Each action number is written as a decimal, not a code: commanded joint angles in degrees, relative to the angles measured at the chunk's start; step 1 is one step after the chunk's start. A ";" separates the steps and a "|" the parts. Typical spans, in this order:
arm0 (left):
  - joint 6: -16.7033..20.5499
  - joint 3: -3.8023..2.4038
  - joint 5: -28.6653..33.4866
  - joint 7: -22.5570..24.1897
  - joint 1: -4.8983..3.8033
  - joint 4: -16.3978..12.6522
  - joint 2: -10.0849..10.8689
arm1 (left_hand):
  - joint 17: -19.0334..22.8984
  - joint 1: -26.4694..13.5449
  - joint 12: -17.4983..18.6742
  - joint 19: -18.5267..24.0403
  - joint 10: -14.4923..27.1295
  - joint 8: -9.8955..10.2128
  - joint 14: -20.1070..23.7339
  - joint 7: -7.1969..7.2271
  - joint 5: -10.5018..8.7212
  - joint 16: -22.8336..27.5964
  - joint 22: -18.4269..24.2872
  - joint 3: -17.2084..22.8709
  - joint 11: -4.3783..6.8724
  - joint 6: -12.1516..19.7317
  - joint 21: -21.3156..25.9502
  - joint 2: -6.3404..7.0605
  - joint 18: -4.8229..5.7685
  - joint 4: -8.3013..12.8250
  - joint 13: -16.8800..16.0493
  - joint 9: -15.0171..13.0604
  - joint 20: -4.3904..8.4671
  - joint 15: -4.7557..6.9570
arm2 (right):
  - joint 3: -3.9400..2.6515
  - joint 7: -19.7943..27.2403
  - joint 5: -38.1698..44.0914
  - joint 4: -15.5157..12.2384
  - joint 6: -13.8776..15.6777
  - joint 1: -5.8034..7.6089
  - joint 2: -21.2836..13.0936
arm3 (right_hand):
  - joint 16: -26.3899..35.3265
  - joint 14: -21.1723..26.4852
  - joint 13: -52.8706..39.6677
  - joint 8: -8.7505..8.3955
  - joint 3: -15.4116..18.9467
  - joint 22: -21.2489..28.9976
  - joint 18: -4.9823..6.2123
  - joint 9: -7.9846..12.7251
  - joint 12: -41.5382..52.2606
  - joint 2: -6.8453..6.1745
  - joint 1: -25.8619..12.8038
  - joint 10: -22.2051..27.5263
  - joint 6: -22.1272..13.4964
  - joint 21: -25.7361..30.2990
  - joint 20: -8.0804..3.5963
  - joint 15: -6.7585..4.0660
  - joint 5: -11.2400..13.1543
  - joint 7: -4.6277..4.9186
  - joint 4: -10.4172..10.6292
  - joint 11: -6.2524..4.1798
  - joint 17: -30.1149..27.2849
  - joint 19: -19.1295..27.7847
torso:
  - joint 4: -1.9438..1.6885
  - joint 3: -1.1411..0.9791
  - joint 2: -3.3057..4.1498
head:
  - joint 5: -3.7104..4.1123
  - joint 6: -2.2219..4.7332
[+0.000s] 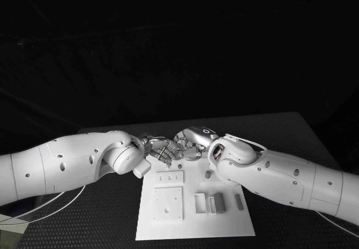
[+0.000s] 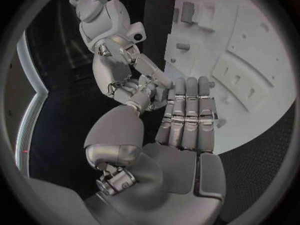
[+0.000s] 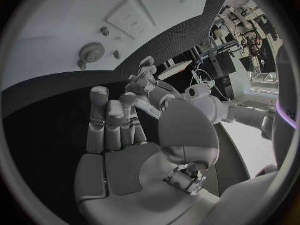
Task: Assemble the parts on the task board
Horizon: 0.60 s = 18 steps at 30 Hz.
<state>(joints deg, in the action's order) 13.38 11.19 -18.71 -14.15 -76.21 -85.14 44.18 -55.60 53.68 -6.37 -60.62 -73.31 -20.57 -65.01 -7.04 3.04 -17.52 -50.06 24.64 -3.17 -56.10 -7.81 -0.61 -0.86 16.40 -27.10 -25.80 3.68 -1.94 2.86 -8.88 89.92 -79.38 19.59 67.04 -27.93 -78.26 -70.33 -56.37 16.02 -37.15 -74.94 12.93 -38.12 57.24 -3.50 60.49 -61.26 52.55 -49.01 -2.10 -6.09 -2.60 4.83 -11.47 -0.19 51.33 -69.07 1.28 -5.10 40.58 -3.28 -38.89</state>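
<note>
Head view puts both robot hands together above the far edge of the task board (image 1: 194, 228), fingertips meeting over the board. Your left robot hand (image 1: 159, 149) and right robot hand (image 1: 191, 142) are touching or nearly so, and something small may be passing between them, but you cannot tell from these frames whether either one pinches a part. In the left wrist view the left robot hand's fingers (image 2: 187, 115) lie straight and side by side, pointing toward the board, with the right robot hand off to their left; in the right wrist view the right robot hand's fingers (image 3: 112, 120) are bent in toward the palm.

What matters for you: most of the board lies nearer the robot than both hands, so any placing move comes back toward the body. The upright parts (image 1: 211, 203) stand on the board's right half, with a slim bar (image 1: 239, 202) beside them, its long axis running near to far. The recessed plate (image 1: 168, 203) fills the left half. The right arm's forearm hangs over the board's right far corner (so that side is tight). A gear (image 3: 92, 51) sits at the board's far end, nearest the right robot hand. Open bench lies to both sides of the board.
</note>
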 commanded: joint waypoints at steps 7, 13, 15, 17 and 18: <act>0.13 -0.29 0.06 2.26 -0.27 -0.37 -0.09 | -0.11 0.29 0.06 -0.45 -0.49 -0.20 -0.40 0.09 0.20 -0.28 -0.16 0.36 0.04 -0.50 -0.19 -0.58 -0.77 -0.04 -0.22 -0.06 0.09 0.14 | 0.21 1.05 0.68 0.67 -2.60 -0.50 0.17 | 0.14 -0.22 0.09 0.10 -0.10 -0.66 2.07 -0.07 -0.30 -0.40 0.09 -0.27 1.82 0.39 -0.37 -0.30 -0.19 1.43 -0.36 0.02 0.06 0.06 | -0.03 0.01 0.00 | 0.06 -0.07; 0.22 -0.29 0.27 2.35 -0.27 -0.35 0.00 | -0.14 1.08 0.19 -0.41 -0.53 -0.10 -0.41 0.14 0.99 -0.28 -0.26 0.87 0.07 -0.60 -0.11 -1.46 -0.72 0.19 -0.42 -0.02 0.15 0.19 | 0.21 1.04 0.68 0.74 -2.77 -0.55 0.12 | 0.16 -0.25 0.12 0.15 -0.10 -0.65 2.07 -0.13 -0.30 -0.40 0.02 -0.31 1.96 0.42 -0.38 -0.33 -0.19 1.40 -0.30 -0.01 0.07 0.03 | -0.01 -0.01 0.00 | 0.05 -0.11; 0.31 -0.29 0.40 2.33 -0.27 -0.36 0.00 | -0.15 1.36 0.24 -0.41 -0.55 -0.06 -0.42 0.15 1.14 -0.28 -0.30 1.01 0.07 -0.64 -0.08 -1.74 -0.69 0.23 -0.51 -0.02 0.16 0.20 | 0.21 1.07 0.68 0.76 -2.81 -0.58 0.15 | 0.17 -0.26 0.13 0.15 -0.11 -0.65 2.07 -0.14 -0.31 -0.39 0.02 -0.31 1.98 0.43 -0.38 -0.33 -0.19 1.39 -0.30 -0.01 0.07 0.02 | -0.01 -0.03 0.01 | 0.11 -0.15; 0.52 -0.29 0.67 2.38 -0.27 -0.35 -0.02 | -0.17 2.25 0.35 -0.35 -0.58 0.04 -0.42 0.16 1.05 -0.27 -0.40 1.51 0.07 -0.67 -0.01 -2.39 -0.62 0.27 -0.67 0.01 0.17 0.21 | 0.21 1.10 0.68 0.76 -2.82 -0.63 0.19 | 0.17 -0.26 0.14 0.16 -0.11 -0.65 2.07 -0.15 -0.31 -0.39 0.01 -0.32 1.99 0.43 -0.38 -0.34 -0.19 1.39 -0.29 -0.02 0.07 0.02 | -0.01 -0.03 0.01 | 0.11 -0.15; 0.60 -0.29 0.72 2.43 -0.27 -0.33 -0.03 | -0.20 3.45 0.51 -0.50 -0.66 0.12 -0.47 0.09 -0.19 -0.27 -0.51 3.50 -0.03 -0.82 0.02 -1.36 -0.43 -0.44 -0.89 0.01 0.06 0.09 | 0.21 1.12 0.68 0.76 -2.84 -0.65 0.20 | 0.18 -0.26 0.14 0.16 -0.11 -0.65 2.07 -0.15 -0.31 -0.39 0.01 -0.32 2.00 0.43 -0.38 -0.34 -0.19 1.39 -0.29 -0.02 0.07 0.02 | -0.01 -0.03 0.01 | 0.11 -0.15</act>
<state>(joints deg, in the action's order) 13.41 11.19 -18.62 -14.01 -76.19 -85.25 44.32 -55.73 56.50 -6.02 -60.64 -73.59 -20.29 -65.21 -7.03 3.22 -17.52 -50.52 27.61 -3.07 -56.51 -7.81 -2.05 -0.86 16.20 -27.92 -25.75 3.70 -1.74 2.85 -8.63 89.99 -78.49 18.97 66.75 -27.92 -78.26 -70.57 -56.30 15.84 -37.15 -74.93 12.93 -38.14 57.24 -3.50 60.49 -61.34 52.69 -48.80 -2.02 -6.15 -2.59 4.69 -11.47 -0.11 51.32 -69.12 1.27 -5.10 40.58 -3.19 -39.02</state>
